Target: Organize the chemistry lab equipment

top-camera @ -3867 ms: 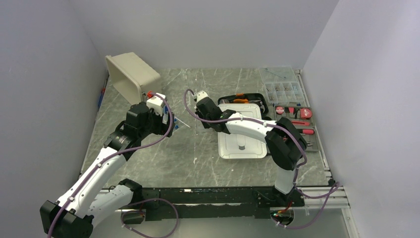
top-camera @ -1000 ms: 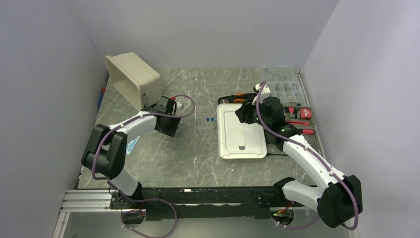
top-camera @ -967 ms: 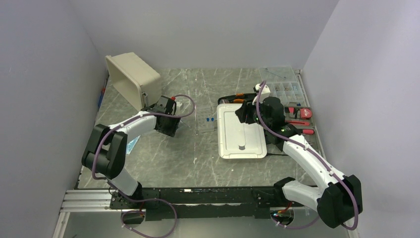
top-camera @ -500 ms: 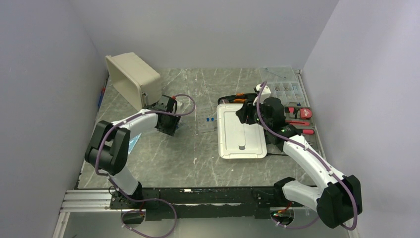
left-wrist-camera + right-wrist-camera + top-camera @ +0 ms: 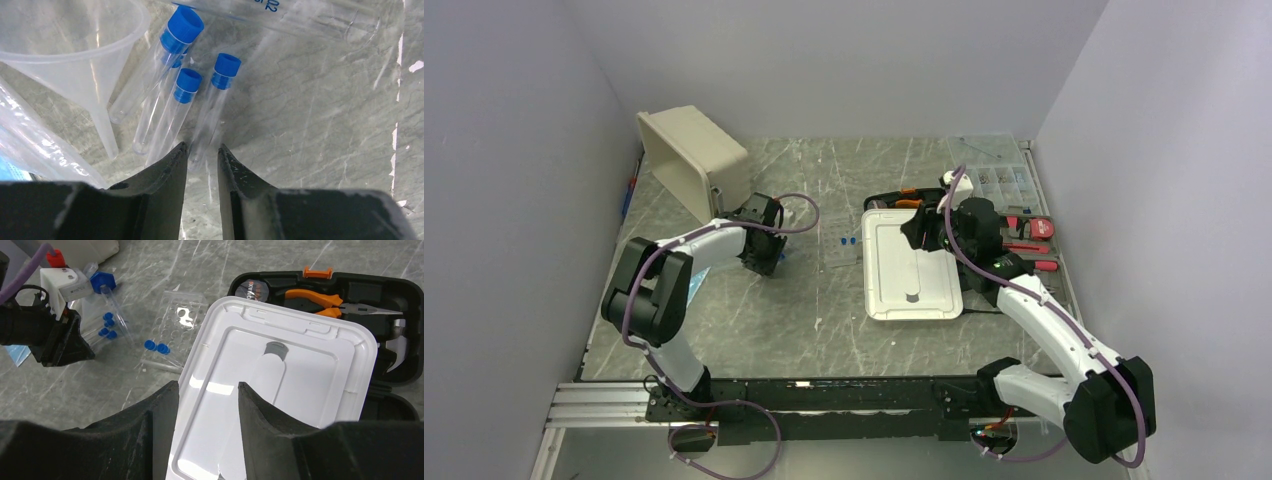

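Hovering toward the tabletop's left edge, left claw (image 5: 201, 151) barely parted at the closed end of one of four blue-capped tubes (image 5: 212, 107) beside one clear funnel (image 5: 75, 55); right claw (image 5: 206, 387) spread above one white lid (image 5: 280, 380); two blue caps (image 5: 156, 346) at one perforated rack (image 5: 175, 325).

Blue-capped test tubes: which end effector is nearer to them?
Left. The left end effector sits at the test tubes; the right end effector is away over the white lid.
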### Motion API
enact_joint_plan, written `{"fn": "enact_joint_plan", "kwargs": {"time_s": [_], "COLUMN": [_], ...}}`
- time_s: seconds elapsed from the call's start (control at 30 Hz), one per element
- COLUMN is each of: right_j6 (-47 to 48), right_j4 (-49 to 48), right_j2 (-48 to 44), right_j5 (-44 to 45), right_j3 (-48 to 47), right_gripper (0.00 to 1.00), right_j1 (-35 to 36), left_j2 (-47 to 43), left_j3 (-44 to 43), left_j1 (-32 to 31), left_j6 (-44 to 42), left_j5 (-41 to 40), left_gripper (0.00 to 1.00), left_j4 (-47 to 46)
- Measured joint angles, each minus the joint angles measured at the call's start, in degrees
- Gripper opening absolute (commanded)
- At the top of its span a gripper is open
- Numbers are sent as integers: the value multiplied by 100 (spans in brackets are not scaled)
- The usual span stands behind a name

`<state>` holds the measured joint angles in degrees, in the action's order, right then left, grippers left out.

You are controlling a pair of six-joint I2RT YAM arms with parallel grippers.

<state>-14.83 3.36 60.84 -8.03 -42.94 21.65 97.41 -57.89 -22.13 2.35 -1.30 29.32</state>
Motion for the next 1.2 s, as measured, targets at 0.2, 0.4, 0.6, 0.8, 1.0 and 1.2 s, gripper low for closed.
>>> {"fn": "enact_joint_plan", "kwargs": {"time_s": [0.2, 0.4, 0.6, 0.8, 1.0, 1.2], "right_j6": [-17, -24, -39, -96, -323, -1019], "right_j4": [-2, -4, -7, -9, 2, -138], "right_j2": [-7, -35, -101, -192, -374, -417], "right_j5": [-4, -7, -15, -142, -501, -1429], "right_j3": [42, 59, 66, 96, 96, 94], "right_gripper": [50, 50, 50, 50, 51, 52], "right_j1": [-24, -33, -57, -57, -61, -50], "left_j2": [35, 114, 116, 24, -892, -2190], "left_j3": [-31, -122, -129, -85, 192, 442], "left_j1": [-2, -22, -101, -433, -841, -1060], "left_j6": [0, -4, -37, -79, -50, -28], "left_j5": [-9, -11, -70, -105, -26, 286], "left_gripper": [32, 16, 7, 6, 6, 6], "left_j4": [48, 79, 96, 94, 144, -94]}}
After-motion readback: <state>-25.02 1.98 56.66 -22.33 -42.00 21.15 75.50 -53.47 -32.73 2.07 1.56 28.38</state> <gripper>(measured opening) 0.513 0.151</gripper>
